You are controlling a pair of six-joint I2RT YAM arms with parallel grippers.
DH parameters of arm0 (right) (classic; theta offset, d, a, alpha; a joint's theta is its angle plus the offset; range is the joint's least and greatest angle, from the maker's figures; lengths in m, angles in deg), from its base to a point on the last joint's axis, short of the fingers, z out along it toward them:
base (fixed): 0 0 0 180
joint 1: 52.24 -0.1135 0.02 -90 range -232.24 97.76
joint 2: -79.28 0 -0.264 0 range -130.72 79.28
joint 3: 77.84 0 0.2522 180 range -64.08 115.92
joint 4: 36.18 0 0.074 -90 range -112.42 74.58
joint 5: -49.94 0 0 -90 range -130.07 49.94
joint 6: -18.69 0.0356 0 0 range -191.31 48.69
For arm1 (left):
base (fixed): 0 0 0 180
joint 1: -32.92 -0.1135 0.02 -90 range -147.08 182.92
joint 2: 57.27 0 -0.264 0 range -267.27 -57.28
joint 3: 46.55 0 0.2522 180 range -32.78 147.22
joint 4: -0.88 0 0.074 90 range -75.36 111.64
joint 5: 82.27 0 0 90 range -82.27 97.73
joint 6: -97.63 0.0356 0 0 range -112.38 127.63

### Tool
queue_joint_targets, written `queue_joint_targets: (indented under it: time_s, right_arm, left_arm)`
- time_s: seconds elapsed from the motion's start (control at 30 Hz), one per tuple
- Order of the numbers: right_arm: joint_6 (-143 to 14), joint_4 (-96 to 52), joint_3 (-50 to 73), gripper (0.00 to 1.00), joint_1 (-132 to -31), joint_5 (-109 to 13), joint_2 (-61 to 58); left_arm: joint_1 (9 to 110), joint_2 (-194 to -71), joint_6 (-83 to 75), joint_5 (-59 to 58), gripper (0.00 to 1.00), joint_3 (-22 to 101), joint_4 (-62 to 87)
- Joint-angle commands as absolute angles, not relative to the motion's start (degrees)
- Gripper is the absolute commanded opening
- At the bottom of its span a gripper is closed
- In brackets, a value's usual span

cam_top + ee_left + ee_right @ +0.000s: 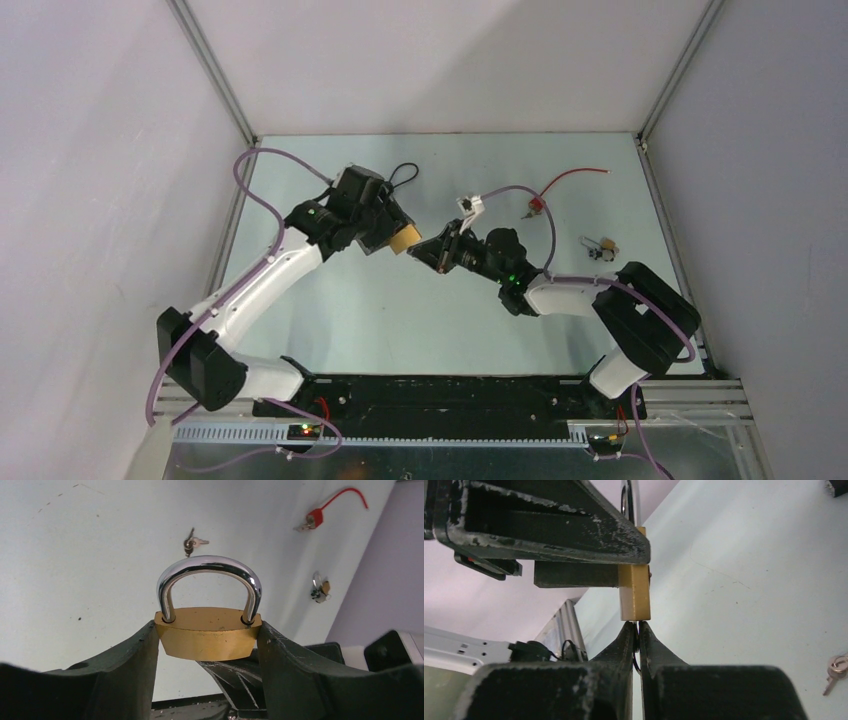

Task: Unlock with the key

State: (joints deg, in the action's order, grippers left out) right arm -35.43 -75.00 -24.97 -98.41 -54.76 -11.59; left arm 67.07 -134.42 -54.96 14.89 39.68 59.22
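A brass padlock (207, 639) with a closed steel shackle (209, 566) is held off the table by my left gripper (207, 647), which is shut on the sides of its body. It also shows in the top view (404, 238) and edge-on in the right wrist view (634, 597). My right gripper (637, 626) is shut, and its tips touch the padlock's underside. A thin key is pinched between its fingers and mostly hidden; only a dark ring shows behind the tips. In the top view the right gripper (432, 250) meets the left gripper (398, 236) mid-table.
A pair of small keys (192, 543) lies on the table beyond the padlock. A red tag with a red wire (540, 205) lies at the back right. A small lock with keys (600, 248) lies near the right wall. Grey walls enclose the table.
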Motion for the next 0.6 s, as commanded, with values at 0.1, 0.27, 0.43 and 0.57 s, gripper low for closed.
queue_joint_targets:
  time_s: [0.1,0.27,0.43,0.57]
  right_arm:
    - [-22.9,-87.2,-20.3,0.0,-92.8,-64.6,-11.5]
    - [-17.0,-87.3,-18.4,0.0,-90.4,-69.4,-11.3]
    - [-9.3,-89.9,-17.7,0.0,-88.7,-72.4,-11.4]
    - [-4.4,-93.0,-17.7,0.0,-88.0,-73.6,-11.7]
  left_arm:
    - [69.7,-127.4,-52.5,1.4,0.02,34.9,46.1]
    - [69.6,-124.2,-51.7,-3.0,0.0,30.2,35.9]
    - [69.7,-119.2,-51.1,-3.2,0.0,24.7,23.8]
    - [69.6,-115.3,-51.9,-2.2,0.0,18.2,13.8]
